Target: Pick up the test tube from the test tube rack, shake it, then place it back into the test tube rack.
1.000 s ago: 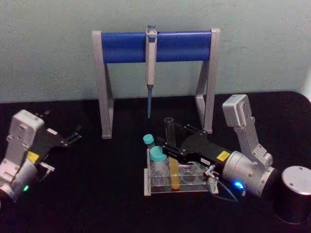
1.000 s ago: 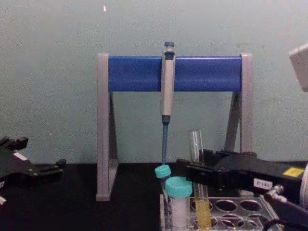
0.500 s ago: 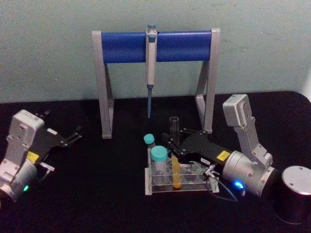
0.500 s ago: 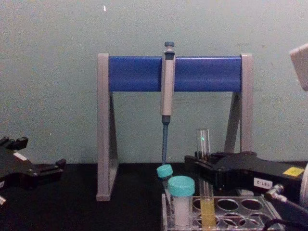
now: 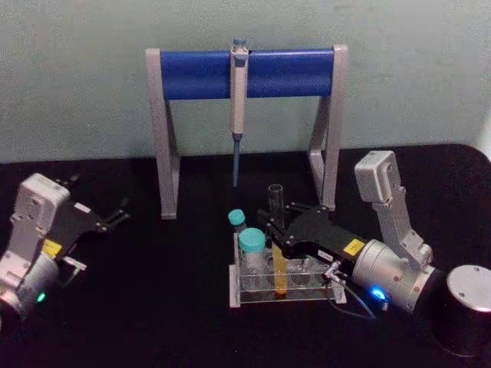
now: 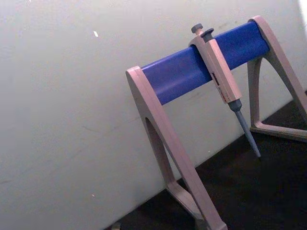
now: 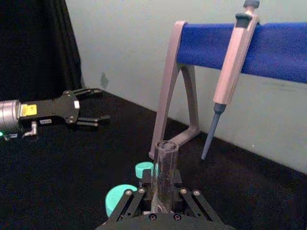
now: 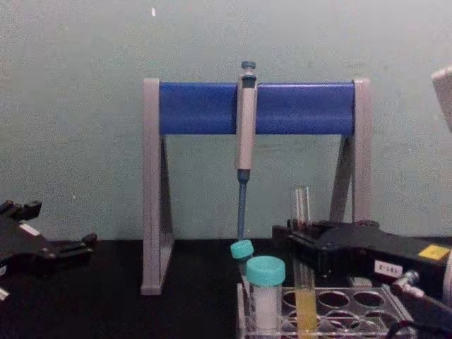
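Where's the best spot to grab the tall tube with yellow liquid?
Grip the test tube on its bare upper glass, above the test tube rack, from the right, as the right gripper does: teal-capped tubes crowd its left. The left gripper idles.

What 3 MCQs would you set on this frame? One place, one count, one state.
1. Where is the pipette?
A) hung on the blue crossbar
B) lying flat
C) in a hand

2. How many teal-capped tubes stand in the test tube rack?
A) one
B) two
C) four

3. What state is the test tube in?
A) lying on its side
B) raised clear of the rack
C) upright in the rack, with the fingers of the right gripper around it

Key:
1 A: it hangs tip down from the bar.
2 B: a wide cap in front, a smaller one behind.
3 C: its yellow end sits in a hole, with the fingers closed on the glass above.

The left gripper sits open, far left.
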`<state>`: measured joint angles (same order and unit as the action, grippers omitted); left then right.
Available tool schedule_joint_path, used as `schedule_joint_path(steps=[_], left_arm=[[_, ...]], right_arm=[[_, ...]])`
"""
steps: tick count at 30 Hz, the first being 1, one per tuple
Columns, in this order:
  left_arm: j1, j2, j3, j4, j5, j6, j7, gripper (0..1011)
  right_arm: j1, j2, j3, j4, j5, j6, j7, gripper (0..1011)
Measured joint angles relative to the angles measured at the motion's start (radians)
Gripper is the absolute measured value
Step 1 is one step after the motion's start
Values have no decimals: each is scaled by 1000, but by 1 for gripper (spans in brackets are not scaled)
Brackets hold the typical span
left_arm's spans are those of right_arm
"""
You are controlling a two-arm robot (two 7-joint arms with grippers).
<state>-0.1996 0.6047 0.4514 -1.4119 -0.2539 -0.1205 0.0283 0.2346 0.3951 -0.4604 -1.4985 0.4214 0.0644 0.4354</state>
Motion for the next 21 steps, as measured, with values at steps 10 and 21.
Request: schedule_joint_path(steps=[10, 21], left_arm=[[0, 0, 0, 0, 0, 0, 0, 1001], [0, 0, 0, 0, 0, 0, 0, 1001]], right_arm=[[-41, 1, 15, -20, -13, -103, 21, 235], [-87, -5, 33, -36, -46, -185, 22, 235]])
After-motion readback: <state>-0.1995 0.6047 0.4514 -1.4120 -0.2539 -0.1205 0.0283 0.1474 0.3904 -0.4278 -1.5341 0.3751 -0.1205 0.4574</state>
